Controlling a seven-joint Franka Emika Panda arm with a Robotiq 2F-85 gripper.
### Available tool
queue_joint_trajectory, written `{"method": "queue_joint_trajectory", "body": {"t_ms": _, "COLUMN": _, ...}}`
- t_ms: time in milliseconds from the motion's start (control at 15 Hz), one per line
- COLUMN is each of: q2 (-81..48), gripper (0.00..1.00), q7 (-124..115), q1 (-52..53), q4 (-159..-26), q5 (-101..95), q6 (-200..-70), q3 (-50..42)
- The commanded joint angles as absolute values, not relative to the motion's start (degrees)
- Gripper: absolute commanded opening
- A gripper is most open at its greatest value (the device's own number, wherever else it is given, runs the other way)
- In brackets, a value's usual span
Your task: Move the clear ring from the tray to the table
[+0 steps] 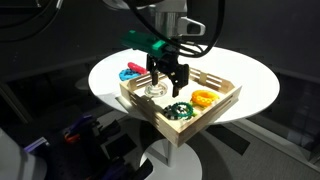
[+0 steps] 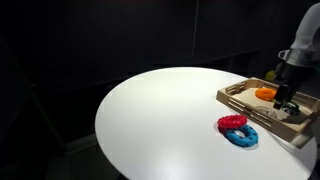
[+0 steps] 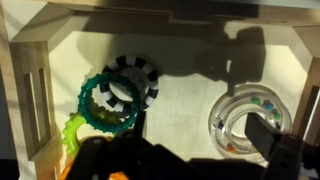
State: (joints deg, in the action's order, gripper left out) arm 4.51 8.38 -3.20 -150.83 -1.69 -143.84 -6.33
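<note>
The clear ring [image 3: 243, 122], transparent with small coloured beads inside, lies on the floor of the light-wood tray [image 3: 28, 92]. It also shows in an exterior view [image 1: 154, 91]. My gripper [image 1: 168, 76] is open and low inside the tray, right over the clear ring. In the wrist view one dark finger [image 3: 272, 138] overlaps the ring's right side and the other finger is at the lower left. The tray [image 1: 222, 97] stands on the round white table [image 1: 250, 72], seen in both exterior views [image 2: 160, 120]. My gripper [image 2: 287, 101] does not hide the clear ring there.
In the tray are a green ring [image 3: 104, 108] overlapping a black-and-white striped ring [image 3: 138, 78], and a yellow ring [image 1: 204, 98]. A red ring [image 2: 232, 122] and a blue ring [image 2: 243, 137] lie on the table beside the tray [image 2: 262, 104].
</note>
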Motion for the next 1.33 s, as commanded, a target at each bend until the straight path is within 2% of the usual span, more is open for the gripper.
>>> {"method": "queue_joint_trajectory", "body": {"t_ms": 0, "q2": 2.73, "gripper": 1.0, "q7": 9.9, "q1": -3.45, "q4": -149.86, "q5": -0.98, "q6": -145.19, "q3": -5.79}}
{"method": "queue_joint_trajectory", "body": {"t_ms": 1267, "q2": -0.33, "gripper": 1.0, "q7": 7.05, "q1": -3.47, "q4": -148.48, "q5": -3.2, "q6": -146.28, "q3": -4.57}}
